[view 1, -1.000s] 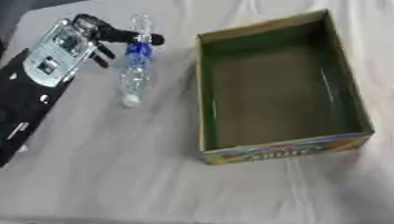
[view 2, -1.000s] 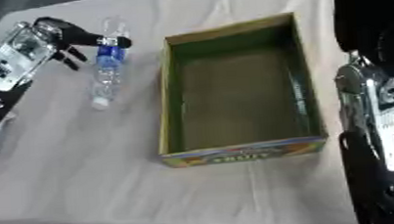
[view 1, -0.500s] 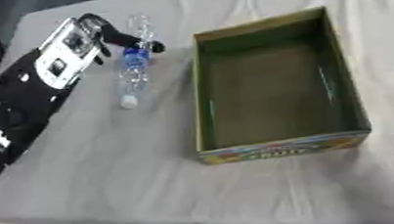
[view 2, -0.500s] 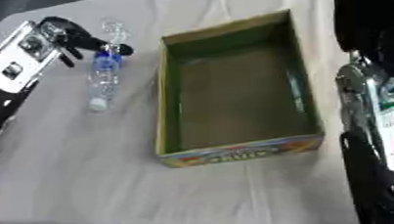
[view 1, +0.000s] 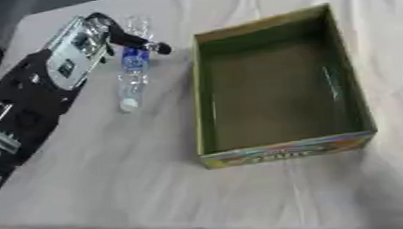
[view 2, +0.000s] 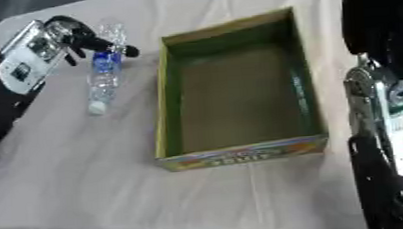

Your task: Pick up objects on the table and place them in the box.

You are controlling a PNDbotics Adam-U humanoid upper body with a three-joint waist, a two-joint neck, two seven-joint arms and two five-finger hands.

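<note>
A clear plastic bottle point(view 1: 131, 78) with a blue label lies on the white cloth, left of the box, its cap pointing toward me. My left hand point(view 1: 74, 56) hovers at the bottle's far end, and one black finger point(view 1: 144, 44) stretches across the bottle above the label. The bottle still rests on the cloth. An open cardboard box point(view 1: 286, 151) with green inner walls and a colourful front panel stands in the middle, with nothing inside. My right hand point(view 2: 396, 119) shows at the right edge, beside the box and away from the bottle.
My black left arm point(view 1: 17, 123) lies along the table's left side. The cloth's near edge point(view 1: 203, 221) drops off at the bottom of the view. Bare cloth point(view 1: 95, 178) lies in front of the bottle and the box.
My left hand has drawn slightly closer over the bottle's far end. The bottle and box stay where they were. The right arm has not moved.
</note>
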